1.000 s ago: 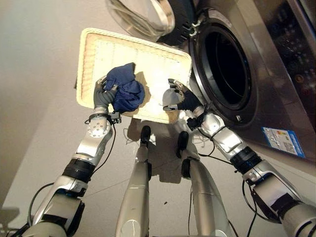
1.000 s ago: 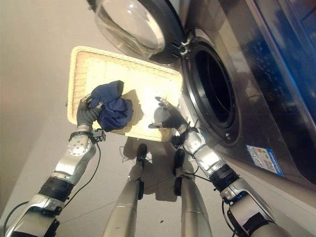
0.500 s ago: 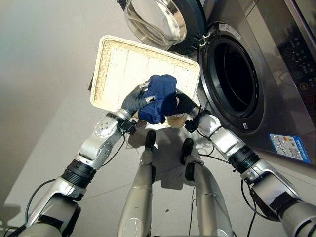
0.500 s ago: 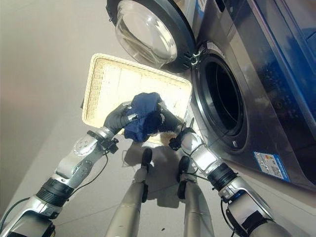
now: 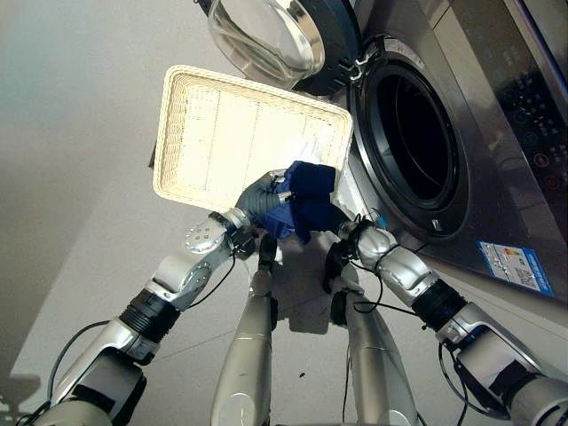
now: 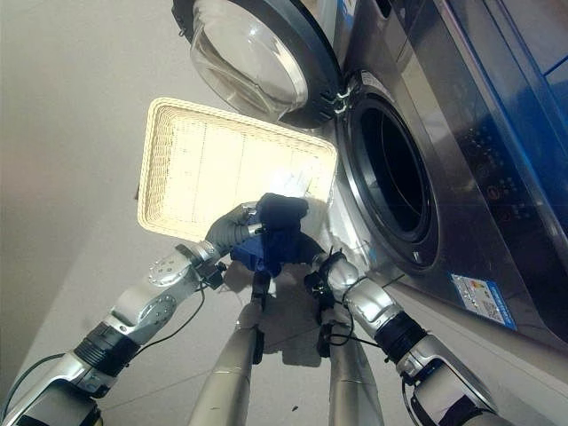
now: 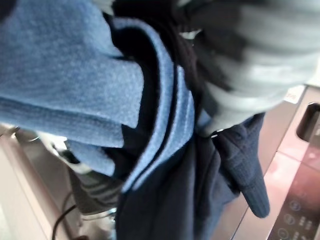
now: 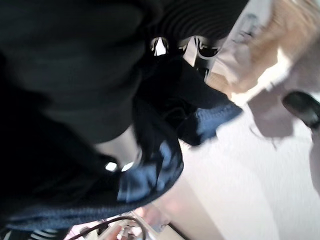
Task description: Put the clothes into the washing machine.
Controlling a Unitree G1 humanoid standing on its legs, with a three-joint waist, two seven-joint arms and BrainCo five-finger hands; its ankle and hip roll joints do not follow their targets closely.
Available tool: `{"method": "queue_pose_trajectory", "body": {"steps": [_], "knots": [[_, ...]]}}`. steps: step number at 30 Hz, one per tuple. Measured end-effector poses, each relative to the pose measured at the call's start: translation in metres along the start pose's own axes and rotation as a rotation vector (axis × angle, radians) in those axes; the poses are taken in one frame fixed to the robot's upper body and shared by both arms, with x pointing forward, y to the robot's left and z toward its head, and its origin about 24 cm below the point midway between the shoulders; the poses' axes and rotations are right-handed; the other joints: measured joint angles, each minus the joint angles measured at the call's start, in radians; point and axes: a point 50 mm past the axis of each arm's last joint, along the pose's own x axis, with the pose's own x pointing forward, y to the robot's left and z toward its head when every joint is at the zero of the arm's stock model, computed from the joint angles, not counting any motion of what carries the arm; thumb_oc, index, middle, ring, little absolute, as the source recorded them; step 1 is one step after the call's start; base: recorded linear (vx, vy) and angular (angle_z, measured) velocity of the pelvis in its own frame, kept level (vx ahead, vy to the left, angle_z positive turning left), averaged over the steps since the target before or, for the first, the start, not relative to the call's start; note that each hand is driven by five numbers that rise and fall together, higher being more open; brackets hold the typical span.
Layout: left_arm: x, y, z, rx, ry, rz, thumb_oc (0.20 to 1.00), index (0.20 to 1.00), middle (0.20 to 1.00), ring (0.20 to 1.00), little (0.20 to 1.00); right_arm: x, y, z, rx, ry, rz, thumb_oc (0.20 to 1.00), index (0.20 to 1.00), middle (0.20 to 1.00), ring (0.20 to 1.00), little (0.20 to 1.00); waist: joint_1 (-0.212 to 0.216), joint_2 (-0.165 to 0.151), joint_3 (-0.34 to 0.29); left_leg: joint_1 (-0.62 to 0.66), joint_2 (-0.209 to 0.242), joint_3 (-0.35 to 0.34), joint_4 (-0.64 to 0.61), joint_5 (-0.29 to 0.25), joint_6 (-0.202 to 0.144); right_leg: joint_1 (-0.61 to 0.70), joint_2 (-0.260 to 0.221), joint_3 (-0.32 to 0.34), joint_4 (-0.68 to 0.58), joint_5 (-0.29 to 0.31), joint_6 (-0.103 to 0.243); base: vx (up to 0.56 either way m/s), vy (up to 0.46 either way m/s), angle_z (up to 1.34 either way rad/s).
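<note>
Basket (image 5: 213, 133) on the floor at 11 o'clock, wicker, looks bare apart from a pale scrap at its near right corner, can't tell what. Left robot hand (image 5: 260, 193) at center, fingers curled round the blue garment (image 5: 306, 200), which is lifted off the basket and hangs over its near right corner, just short of the machine. Right robot hand (image 6: 311, 253) directly under the cloth at 5 o'clock of it; fingers buried in fabric, can't tell whether it grips or just supports. Washing machine (image 5: 497, 133) at 2 o'clock, door (image 5: 266, 35) swung open at 12, drum opening (image 5: 417, 142) dark, nothing seen inside.

Progress: roughly halfway by my read. Pick-up done, garment bunched between both hands beside the opening; still left is carrying it across to 2 o'clock, pushing it through the opening and letting go.

Garment: dark navy, soft knit or fleece, lighter blue inside face, crumpled into a loose wad with one ribbed end dangling.
</note>
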Motion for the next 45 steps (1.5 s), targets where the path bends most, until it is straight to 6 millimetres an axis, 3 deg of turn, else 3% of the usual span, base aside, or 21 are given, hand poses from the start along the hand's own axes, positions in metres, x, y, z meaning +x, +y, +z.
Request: {"method": "queue_pose_trajectory", "body": {"steps": [2,3,4,9,12,16,18,22,28,34,37,42,45], "knots": [[0.002,-0.004,-0.001,-0.01,-0.016,0.002,0.36,0.36,0.36,0.36,0.36,-0.002,0.002,-0.008,0.068,0.033,0.016,0.2,0.2,0.2,0.2,0.2,-0.001,0.0,0.0,0.001,0.0,0.011,0.0,-0.003,0.004,0.0,0.003,0.012,-0.01,0.008,0.004,0.01,0.011,-0.16],[0.003,-0.006,-0.002,-0.017,-0.022,0.005,0.608,0.608,0.608,0.608,0.608,-0.002,0.002,-0.008,0.094,0.038,0.023,0.2,0.2,0.2,0.2,0.2,-0.001,0.0,0.0,0.001,0.0,0.013,0.0,-0.004,0.006,0.001,0.005,0.016,-0.015,0.011,0.006,0.02,-0.003,-0.19],[0.004,-0.007,-0.003,-0.022,-0.028,0.008,1.0,1.0,1.0,1.0,1.0,-0.002,0.004,-0.012,0.129,0.053,0.034,0.2,0.2,0.2,0.2,0.2,-0.003,0.0,0.0,0.001,0.0,0.017,0.0,-0.005,0.007,0.001,0.006,0.018,-0.021,0.015,0.008,0.02,-0.006,-0.12],[0.006,-0.008,-0.004,-0.032,-0.107,0.133,1.0,1.0,1.0,1.0,1.0,-0.001,0.01,-0.027,0.338,0.096,0.055,0.2,0.2,0.2,0.2,0.2,-0.005,0.0,0.0,0.002,0.002,0.026,0.0,-0.007,0.008,0.001,0.007,0.022,-0.03,0.017,0.01,0.04,-0.027,-0.04],[0.001,0.004,0.001,0.202,-0.2,0.413,1.0,1.0,1.0,1.0,1.0,0.004,0.016,-0.028,0.448,0.079,0.068,0.2,0.2,0.2,0.2,0.2,-0.002,0.0,0.0,0.001,0.007,0.026,0.0,-0.009,0.005,0.001,0.013,0.022,-0.029,0.017,0.009,0.04,-0.08,-0.02],[-0.008,0.022,0.009,0.363,-0.27,0.7,1.0,1.0,1.0,1.0,1.0,0.006,0.01,-0.025,0.609,-0.004,0.015,0.2,0.2,0.2,0.2,0.2,0.0,0.0,0.0,-0.001,0.009,0.025,0.001,-0.01,0.004,0.0,0.014,0.021,-0.03,0.017,0.009,0.04,-0.072,0.0],[-0.011,0.027,0.008,0.385,-0.274,0.76,1.0,1.0,1.0,1.0,1.0,0.006,0.005,-0.025,0.665,-0.041,-0.019,0.2,0.2,0.2,0.2,0.2,0.003,0.0,0.0,-0.001,0.008,0.025,0.001,-0.01,0.004,0.0,0.013,0.02,-0.03,0.017,0.01,0.04,-0.054,0.02],[-0.022,0.048,-0.016,0.461,-0.128,0.954,1.0,1.0,1.0,1.0,1.0,0.002,-0.025,-0.022,0.846,-0.196,-0.195,0.2,0.2,0.2,0.2,0.2,0.003,0.0,0.0,-0.012,0.007,0.025,0.017,-0.017,0.005,-0.002,0.012,0.018,-0.029,0.017,0.01,0.06,-0.019,0.02],[-0.046,0.071,-0.049,0.498,0.082,1.128,1.0,1.0,1.0,1.0,1.0,-0.01,-0.069,-0.006,0.95,-0.371,-0.416,0.2,0.2,0.2,0.2,0.2,0.005,0.0,0.0,-0.031,0.007,0.025,0.034,-0.02,0.005,-0.017,0.011,0.017,-0.019,0.017,0.009,0.05,-0.008,0.0],[-0.072,0.086,-0.075,0.408,0.221,1.248,1.0,1.0,1.0,1.0,1.0,-0.035,-0.133,0.026,1.202,-0.662,-0.701,0.2,0.2,0.2,0.2,0.2,0.008,0.006,0.003,-0.068,0.008,0.024,0.067,-0.029,0.004,-0.047,0.012,0.019,-0.007,0.017,0.009,0.04,-0.017,-0.01],[-0.075,0.084,-0.081,0.381,0.229,1.243,1.0,1.0,1.0,1.0,1.0,-0.053,-0.159,0.047,1.288,-0.771,-0.861,0.2,0.2,0.2,0.2,0.2,0.023,0.016,0.006,-0.084,0.008,0.025,0.089,-0.038,0.006,-0.054,0.014,0.022,-0.004,0.024,0.004,0.03,-0.014,-0.06],[-0.073,0.078,-0.08,0.366,0.19,1.213,1.0,1.0,1.0,1.0,1.0,-0.076,-0.176,0.058,1.407,-0.933,-1.119,0.2,0.2,0.2,0.2,0.2,0.063,0.037,0.009,-0.103,0.006,0.026,0.106,-0.046,0.01,-0.065,0.014,0.025,-0.006,0.027,0.007,0.04,-0.03,0.01],[-0.083,0.079,-0.078,0.394,0.182,1.181,1.0,1.0,1.0,1.0,1.0,-0.099,-0.189,0.069,1.593,-1.077,-1.36,0.2,0.2,0.2,0.2,0.2,0.097,0.043,0.011,-0.138,0.001,0.025,0.146,-0.065,0.022,-0.079,0.011,0.027,-0.005,0.034,0.008,0.04,-0.051,0.01]]}}
